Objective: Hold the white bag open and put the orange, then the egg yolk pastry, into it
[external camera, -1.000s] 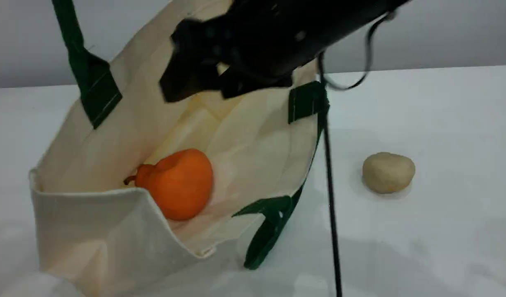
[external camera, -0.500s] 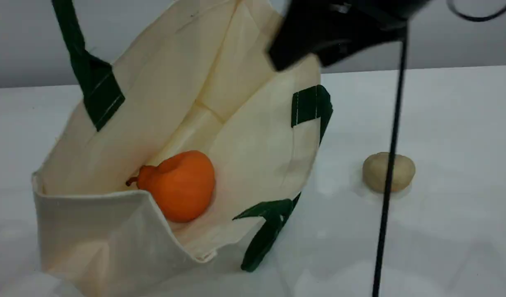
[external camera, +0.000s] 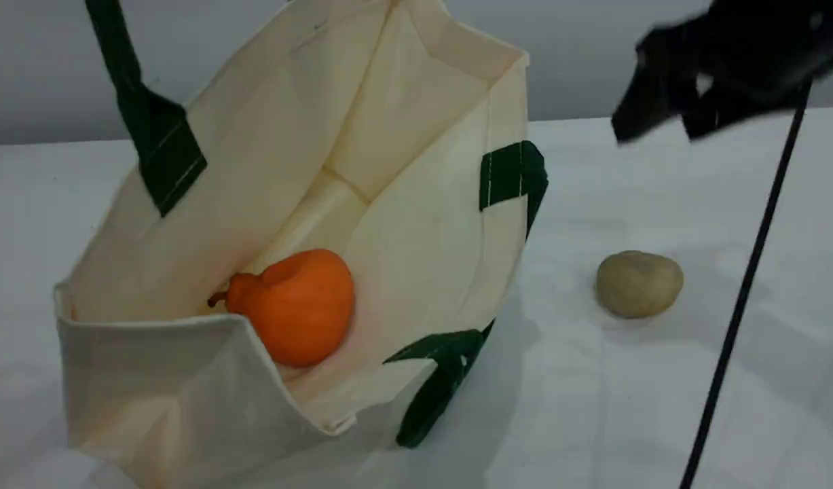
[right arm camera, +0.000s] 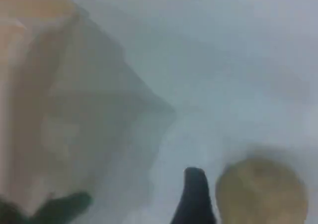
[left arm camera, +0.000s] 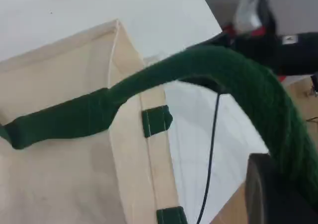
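Note:
The white bag (external camera: 416,224) stands open on the table, its left green handle (external camera: 127,88) pulled up out of the scene view. In the left wrist view that handle (left arm camera: 218,75) runs over my left gripper (left arm camera: 272,193), which is shut on it. The orange (external camera: 295,307) lies inside the bag on its lower wall. Right of the bag, the egg yolk pastry (external camera: 639,283) sits on the table. My right gripper (external camera: 660,125) hangs open and empty above and behind the pastry. The right wrist view is blurred, with one fingertip (right arm camera: 195,194) just left of the pastry (right arm camera: 262,194).
A thin black cable (external camera: 742,292) slants down from the right arm, passing right of the pastry. The bag's other green handle (external camera: 440,380) lies on the white table (external camera: 626,407) at the bag's front right corner.
My right gripper has risen out of the bag's mouth and swung right, to above the pastry. The cable moved right with it. Orange, bag and pastry stay put.

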Action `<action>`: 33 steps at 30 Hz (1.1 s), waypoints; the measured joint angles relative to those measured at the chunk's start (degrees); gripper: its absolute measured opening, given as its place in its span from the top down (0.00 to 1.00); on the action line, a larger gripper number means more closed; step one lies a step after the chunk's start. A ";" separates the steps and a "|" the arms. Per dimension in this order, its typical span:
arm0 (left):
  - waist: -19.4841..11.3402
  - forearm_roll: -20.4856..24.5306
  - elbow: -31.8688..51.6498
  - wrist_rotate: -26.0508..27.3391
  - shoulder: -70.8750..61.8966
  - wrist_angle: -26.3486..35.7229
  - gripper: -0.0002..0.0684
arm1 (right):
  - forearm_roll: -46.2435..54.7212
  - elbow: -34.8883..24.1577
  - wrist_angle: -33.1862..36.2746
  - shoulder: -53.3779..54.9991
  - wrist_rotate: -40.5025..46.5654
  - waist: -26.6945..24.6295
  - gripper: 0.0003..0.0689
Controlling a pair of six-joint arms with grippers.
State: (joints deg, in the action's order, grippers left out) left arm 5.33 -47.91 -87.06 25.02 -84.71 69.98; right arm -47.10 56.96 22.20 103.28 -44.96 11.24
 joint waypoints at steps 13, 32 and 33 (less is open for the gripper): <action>0.00 0.00 0.00 0.00 0.00 0.00 0.89 | -3.01 0.05 -6.27 12.33 0.00 0.12 0.25; 0.00 -0.05 0.00 0.00 0.00 0.00 0.89 | -5.77 0.05 -4.51 16.31 -0.55 0.24 0.38; 0.00 -0.05 0.00 0.00 0.00 0.00 0.89 | -5.77 0.05 -4.18 16.31 -0.55 0.24 0.44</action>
State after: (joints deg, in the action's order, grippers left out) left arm 5.33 -47.96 -87.06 25.02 -84.71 69.98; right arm -52.88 57.01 18.02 119.59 -45.51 11.48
